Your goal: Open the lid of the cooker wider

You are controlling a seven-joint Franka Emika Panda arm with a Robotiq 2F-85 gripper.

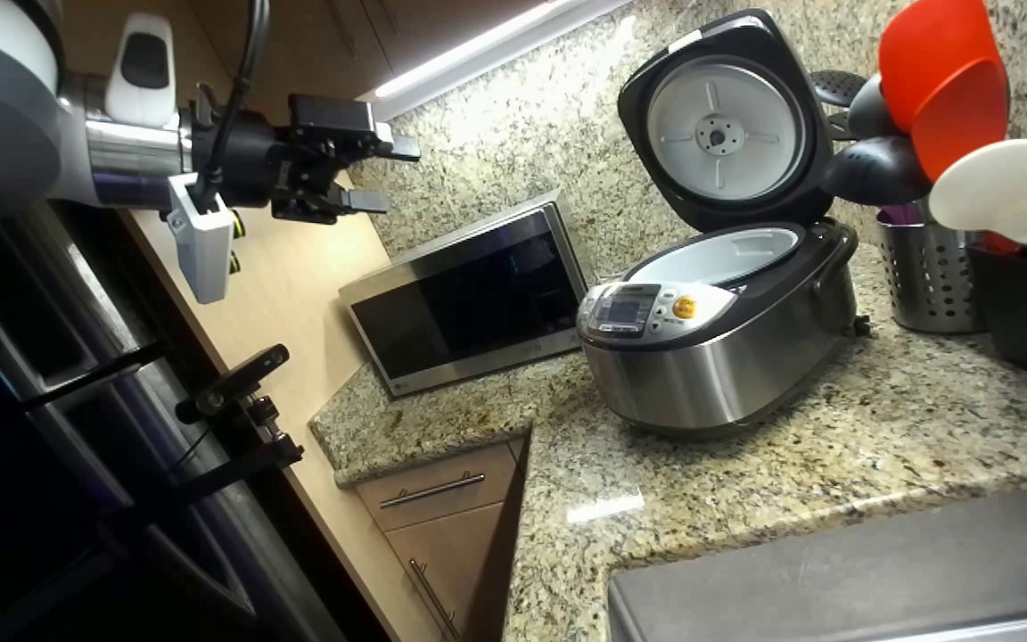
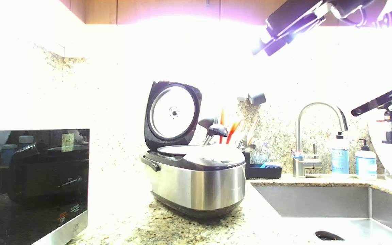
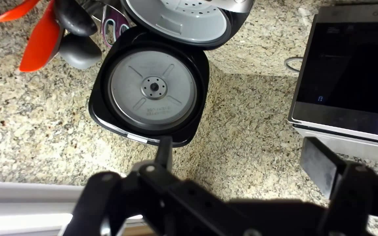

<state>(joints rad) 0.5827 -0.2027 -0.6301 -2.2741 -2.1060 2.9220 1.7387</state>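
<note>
The silver-grey cooker (image 1: pixel 701 379) stands on the granite counter; it also shows in an exterior view (image 2: pixel 199 187) and at the top of the wrist view (image 3: pixel 192 23). Its black lid (image 1: pixel 718 134), with a grey round inner plate, stands raised and tilted back past upright in both exterior views (image 2: pixel 174 112). The lid faces the camera in the wrist view (image 3: pixel 154 90). My gripper (image 1: pixel 386 175) is open and empty, in the air well apart from the lid, above the microwave's level. It is high up in an exterior view (image 2: pixel 262 49), and its fingers are wide apart in the wrist view (image 3: pixel 236 154).
A microwave (image 1: pixel 469 294) stands beside the cooker. Red and black utensils (image 1: pixel 950 89) in a steel holder (image 1: pixel 932 276) crowd the lid's other side. A sink (image 2: pixel 318 200) and faucet (image 2: pixel 299 136) lie beyond. The granite wall is behind the lid; a cabinet light (image 1: pixel 469 49) hangs above.
</note>
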